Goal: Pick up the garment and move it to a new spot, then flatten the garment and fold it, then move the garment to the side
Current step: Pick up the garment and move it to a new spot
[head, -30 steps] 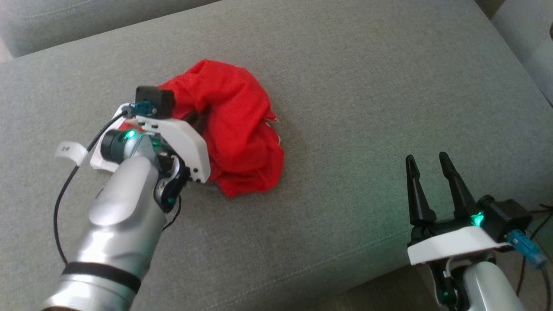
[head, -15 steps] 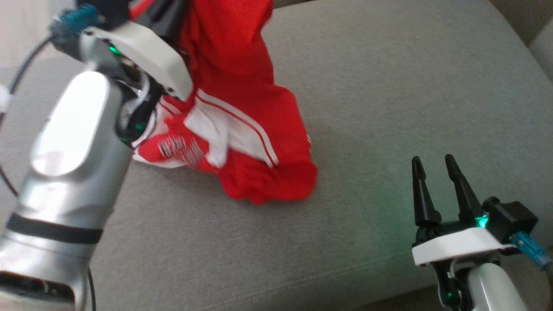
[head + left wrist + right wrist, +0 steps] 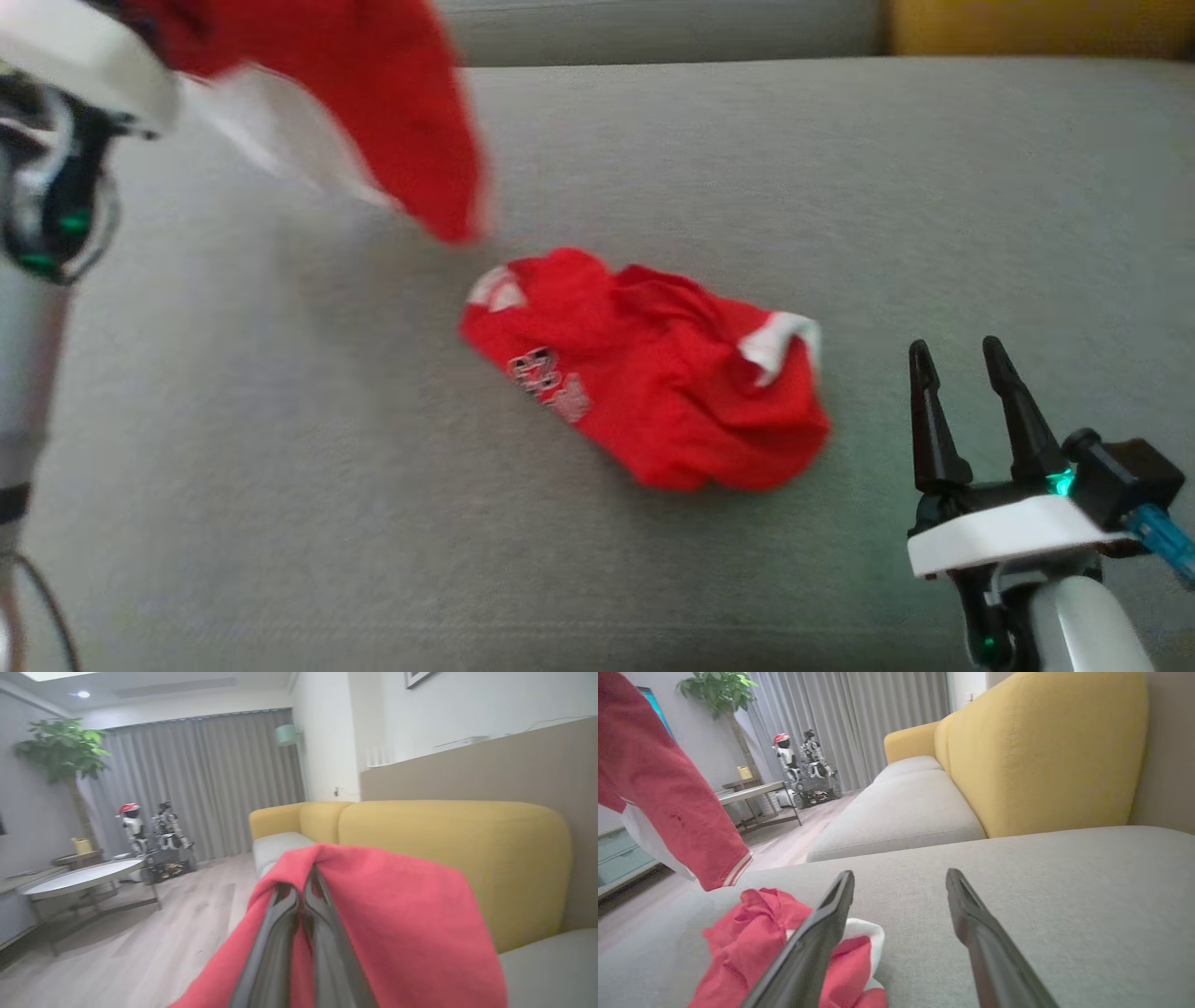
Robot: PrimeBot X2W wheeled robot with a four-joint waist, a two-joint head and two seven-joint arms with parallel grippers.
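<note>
Head view was read from the near edge outward. At the lower right, the right gripper (image 3: 956, 347) was seen with its two dark fingers spread wide and nothing held between them. Just to its left, and not touched by it, a crumpled red heap (image 3: 653, 392) with white trim and pale lettering lay on the grey seat cushion (image 3: 840, 187), about the middle of the cushion. Farther back and to the left, a red garment (image 3: 373, 103) with a white panel was held up in the air, its lower end hanging clear above the cushion and blurred. Whether this hanging cloth and the heap were joined as one piece could not be told.

From the left wrist view, the left gripper (image 3: 309, 872) was seen closed, its fingers pressed together with the red garment pinched between them and draped down over both sides.

From the right wrist view, the heap was seen low on the left behind the gripper's left finger. The hanging cloth was seen higher up on the left, ending in a striped cuff.

Beyond the cushion, a yellow backrest (image 3: 1041, 751) was seen, with a second grey seat beside it. Farther off, a wooden floor (image 3: 187, 905), a round table (image 3: 79, 877), another robot (image 3: 133, 826) in a red cap, a potted plant (image 3: 60, 751) and grey curtains (image 3: 201, 779) were seen.
</note>
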